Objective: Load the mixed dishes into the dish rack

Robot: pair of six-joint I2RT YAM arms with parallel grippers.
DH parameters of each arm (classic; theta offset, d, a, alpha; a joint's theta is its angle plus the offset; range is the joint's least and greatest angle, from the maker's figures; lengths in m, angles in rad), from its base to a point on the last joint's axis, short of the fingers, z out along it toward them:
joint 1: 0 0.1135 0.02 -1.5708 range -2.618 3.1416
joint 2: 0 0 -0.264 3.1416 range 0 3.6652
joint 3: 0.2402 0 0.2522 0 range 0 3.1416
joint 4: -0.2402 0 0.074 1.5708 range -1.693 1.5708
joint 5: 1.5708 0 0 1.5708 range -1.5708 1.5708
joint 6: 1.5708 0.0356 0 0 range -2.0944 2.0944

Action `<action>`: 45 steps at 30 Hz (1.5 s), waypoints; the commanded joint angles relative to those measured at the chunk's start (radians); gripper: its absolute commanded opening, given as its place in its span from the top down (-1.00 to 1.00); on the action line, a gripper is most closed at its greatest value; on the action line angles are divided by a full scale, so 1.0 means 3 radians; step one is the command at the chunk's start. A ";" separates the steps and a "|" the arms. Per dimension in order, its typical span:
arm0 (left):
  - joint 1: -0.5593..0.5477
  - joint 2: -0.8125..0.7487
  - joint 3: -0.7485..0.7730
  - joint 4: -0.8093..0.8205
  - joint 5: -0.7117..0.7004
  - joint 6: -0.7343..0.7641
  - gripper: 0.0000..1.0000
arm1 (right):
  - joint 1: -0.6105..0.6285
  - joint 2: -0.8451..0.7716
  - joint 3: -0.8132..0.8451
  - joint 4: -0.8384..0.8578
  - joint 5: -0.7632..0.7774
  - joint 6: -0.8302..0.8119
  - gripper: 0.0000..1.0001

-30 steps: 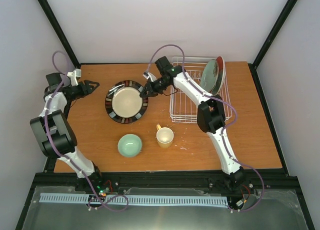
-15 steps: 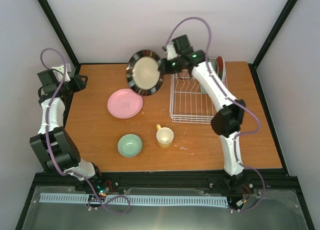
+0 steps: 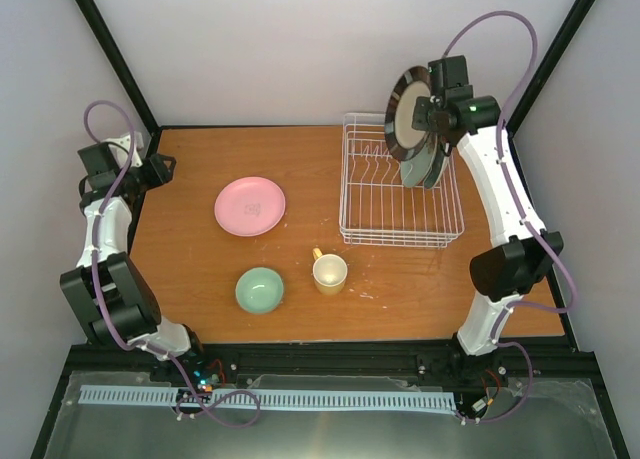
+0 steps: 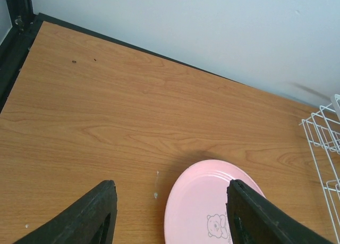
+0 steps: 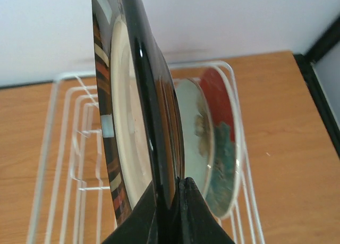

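My right gripper (image 3: 428,112) is shut on the rim of the dark plate with cream centre (image 3: 405,114) and holds it upright above the right end of the white wire dish rack (image 3: 385,229). In the right wrist view the dark plate (image 5: 127,122) stands on edge between my fingers, just left of the mint-green plate (image 5: 199,132) and the red plate with teal flower (image 5: 226,143), which stand in the rack. The pink plate (image 3: 250,206), mint-green bowl (image 3: 260,289) and cream-yellow mug (image 3: 329,272) lie on the table. My left gripper (image 3: 165,167) is open, left of the pink plate (image 4: 212,207).
The table's back edge meets a white wall. Black frame posts stand at the back corners. The rack's left slots (image 3: 365,174) hold nothing. The rack's wire side shows at the right of the left wrist view (image 4: 324,143).
My right arm has lifted the dark plate off the pink plate, turned it upright and swung it right to above the rack. My left arm pulled back slightly.
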 commanded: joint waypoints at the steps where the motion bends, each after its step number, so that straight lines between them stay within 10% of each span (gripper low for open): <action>1: -0.0008 0.0056 0.0001 0.0013 -0.0036 0.0058 -0.14 | 0.0030 -0.0162 -0.0159 0.0157 0.0454 0.0073 0.94; 28: -0.0011 0.0099 0.0018 -0.0003 -0.0147 0.0111 -0.13 | 0.0027 0.0155 -0.0585 0.0366 0.0546 0.0167 0.94; 45: -0.0011 0.0095 0.0052 -0.0050 -0.0207 0.0151 -0.16 | 0.0114 0.1007 0.0298 -0.0266 0.0367 0.0130 0.94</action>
